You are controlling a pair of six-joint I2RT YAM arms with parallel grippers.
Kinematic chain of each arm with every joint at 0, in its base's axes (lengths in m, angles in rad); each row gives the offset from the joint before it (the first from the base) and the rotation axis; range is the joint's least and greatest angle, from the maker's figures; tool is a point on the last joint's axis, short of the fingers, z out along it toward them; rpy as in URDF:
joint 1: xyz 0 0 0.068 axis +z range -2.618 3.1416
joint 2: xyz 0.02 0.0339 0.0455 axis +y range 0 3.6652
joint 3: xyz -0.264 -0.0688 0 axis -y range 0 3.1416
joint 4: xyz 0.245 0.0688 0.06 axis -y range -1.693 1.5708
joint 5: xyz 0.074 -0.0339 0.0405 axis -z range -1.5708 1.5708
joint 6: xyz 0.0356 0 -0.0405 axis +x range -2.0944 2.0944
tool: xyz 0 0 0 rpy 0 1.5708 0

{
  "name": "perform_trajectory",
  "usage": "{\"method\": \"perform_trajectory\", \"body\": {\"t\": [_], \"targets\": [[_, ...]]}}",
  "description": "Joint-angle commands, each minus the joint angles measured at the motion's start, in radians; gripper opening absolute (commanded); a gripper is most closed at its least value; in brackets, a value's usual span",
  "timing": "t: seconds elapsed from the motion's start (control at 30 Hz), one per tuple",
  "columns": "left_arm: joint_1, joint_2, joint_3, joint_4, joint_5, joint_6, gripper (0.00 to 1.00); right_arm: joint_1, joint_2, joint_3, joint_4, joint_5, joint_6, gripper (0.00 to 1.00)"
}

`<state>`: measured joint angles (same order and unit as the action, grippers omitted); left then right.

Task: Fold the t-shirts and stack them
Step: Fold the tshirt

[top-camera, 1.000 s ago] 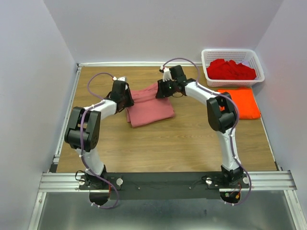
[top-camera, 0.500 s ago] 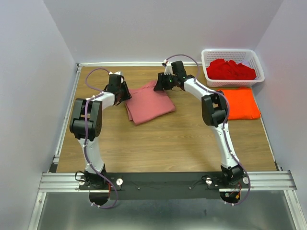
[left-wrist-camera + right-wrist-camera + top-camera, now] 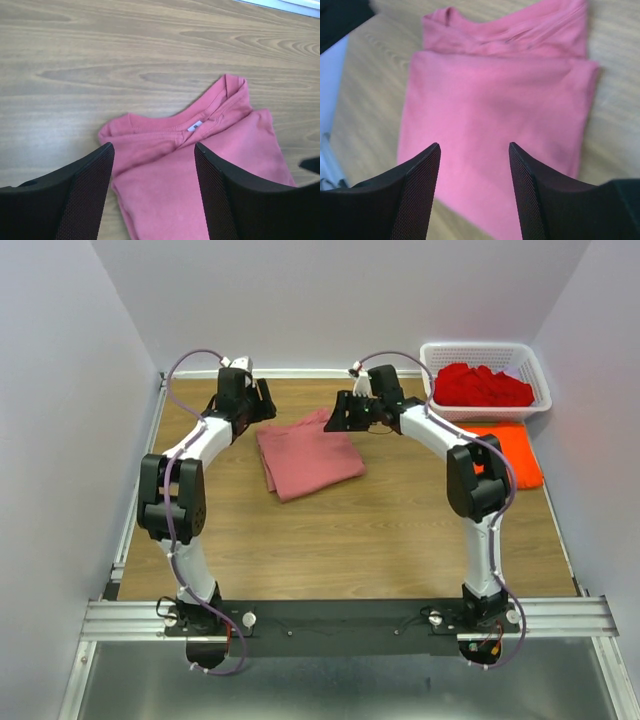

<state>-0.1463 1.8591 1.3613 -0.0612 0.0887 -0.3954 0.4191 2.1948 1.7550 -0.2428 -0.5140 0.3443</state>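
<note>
A folded salmon-pink t-shirt [image 3: 308,452] is seen lying flat on the wooden surface [image 3: 350,530], toward the far middle, between the two arms and turned slightly askew to the surface's edges. Its collar, with a small pale label inside, is shown in the left wrist view along the shirt's far edge, and the cloth there is bunched into a few soft ridges. The left gripper [image 3: 262,403] is held just beyond the shirt's far left corner; its jaws are spread apart with nothing between them, and the cloth can be seen below through the gap. The right gripper [image 3: 341,412] is held at the shirt's far right corner, likewise spread wide and empty, with the smooth folded panel visible beneath its black fingers [image 3: 417,195]. Whether either gripper touches the cloth cannot be told from these views. A bright orange t-shirt [image 3: 505,452] is laid folded at the right side of the surface, well apart from the pink one. Just behind it, in the far right corner, a white plastic lattice basket [image 3: 485,346] is placed, and deep red t-shirts [image 3: 480,386] are piled loosely inside it, reaching about the level of its rim.
</note>
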Motion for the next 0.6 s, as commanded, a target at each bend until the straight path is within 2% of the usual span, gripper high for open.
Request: {"method": "perform_trajectory", "body": {"t": [0.0, 0.1, 0.33, 0.43, 0.57], "targets": [[-0.012, 0.097, 0.033, -0.054, 0.049, 0.047, 0.71, 0.035, -0.069, -0.133, -0.003, -0.044, 0.073, 0.64], [-0.012, 0.144, 0.044, -0.08, 0.072, 0.044, 0.7, 0.038, -0.092, -0.247, 0.013, -0.041, 0.105, 0.63], [-0.025, 0.137, -0.031, -0.129, 0.151, -0.002, 0.7, 0.027, -0.132, -0.365, 0.017, 0.04, 0.096, 0.6], [-0.035, 0.08, -0.114, -0.166, 0.154, -0.043, 0.66, -0.005, -0.144, -0.417, 0.016, 0.038, 0.094, 0.59], [-0.087, -0.036, -0.308, -0.181, 0.245, -0.085, 0.63, -0.074, -0.19, -0.466, -0.025, 0.084, 0.058, 0.59]]}}
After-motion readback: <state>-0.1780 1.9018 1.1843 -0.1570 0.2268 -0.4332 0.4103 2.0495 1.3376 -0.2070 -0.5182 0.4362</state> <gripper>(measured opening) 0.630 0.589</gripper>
